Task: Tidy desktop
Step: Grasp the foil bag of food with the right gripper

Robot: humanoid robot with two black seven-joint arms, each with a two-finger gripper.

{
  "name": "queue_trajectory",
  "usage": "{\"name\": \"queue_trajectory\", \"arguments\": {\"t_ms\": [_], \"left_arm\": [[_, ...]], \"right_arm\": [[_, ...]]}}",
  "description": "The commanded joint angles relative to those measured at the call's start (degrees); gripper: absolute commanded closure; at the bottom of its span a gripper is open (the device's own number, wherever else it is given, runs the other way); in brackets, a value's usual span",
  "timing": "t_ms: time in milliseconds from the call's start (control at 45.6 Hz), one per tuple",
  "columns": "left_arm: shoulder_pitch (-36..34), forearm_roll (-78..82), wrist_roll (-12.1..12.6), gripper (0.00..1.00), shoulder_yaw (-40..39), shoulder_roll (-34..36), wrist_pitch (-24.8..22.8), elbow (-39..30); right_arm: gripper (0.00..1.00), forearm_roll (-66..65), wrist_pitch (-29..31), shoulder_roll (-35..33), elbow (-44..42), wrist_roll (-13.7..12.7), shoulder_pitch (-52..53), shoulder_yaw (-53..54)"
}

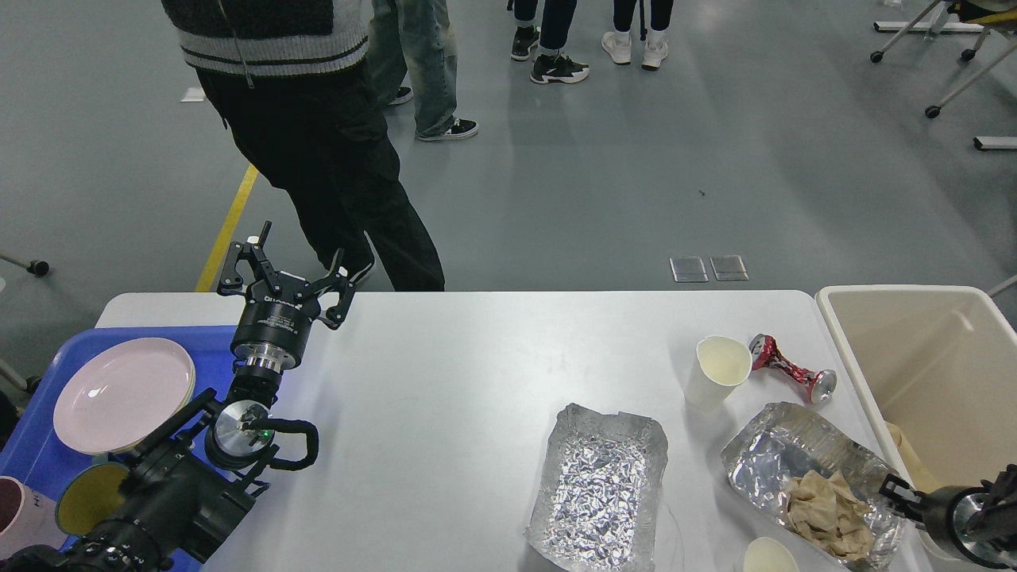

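Observation:
The white desktop [477, 357] holds an empty foil tray [596, 492] and a second foil tray [775, 453] with crumpled brown paper [826, 512] in it. Behind these stand a paper cup [719, 369] and a crushed red can [790, 367]. The rim of another paper cup [767, 556] shows at the bottom edge. My left gripper [288, 268] is open and empty above the table's far left edge. My right gripper [896, 488] sits low at the second tray's right rim. Its fingers are dark and small, and their state is unclear.
A beige bin [914, 349] stands off the table's right end. At the left, a blue tray [40, 453] carries a pink plate [123, 393], a yellow bowl [91, 499] and a pink cup [16, 512]. A person [318, 143] stands just behind the table's far edge.

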Motion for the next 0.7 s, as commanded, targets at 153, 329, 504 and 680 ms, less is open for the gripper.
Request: {"name": "queue_trajectory", "arguments": {"t_ms": [153,329,504,680], "left_arm": [[0.0,0.0,0.0,0.04,0.1,0.0,0.0,0.0],[0.0,0.1,0.0,0.04,0.0,0.0,0.0,0.0],[0.0,0.0,0.0,0.04,0.0,0.0,0.0,0.0],[0.0,0.0,0.0,0.04,0.0,0.0,0.0,0.0]], "right_arm": [[1.00,0.1,-0.5,0.2,0.1,0.0,-0.1,0.1],[1.00,0.1,-0.5,0.2,0.1,0.0,0.0,0.1],[1.00,0.1,-1.1,0.1,0.1,0.0,0.0,0.1],[1.00,0.1,-1.5,-1.1,0.3,0.0,1.2,0.1]]}}
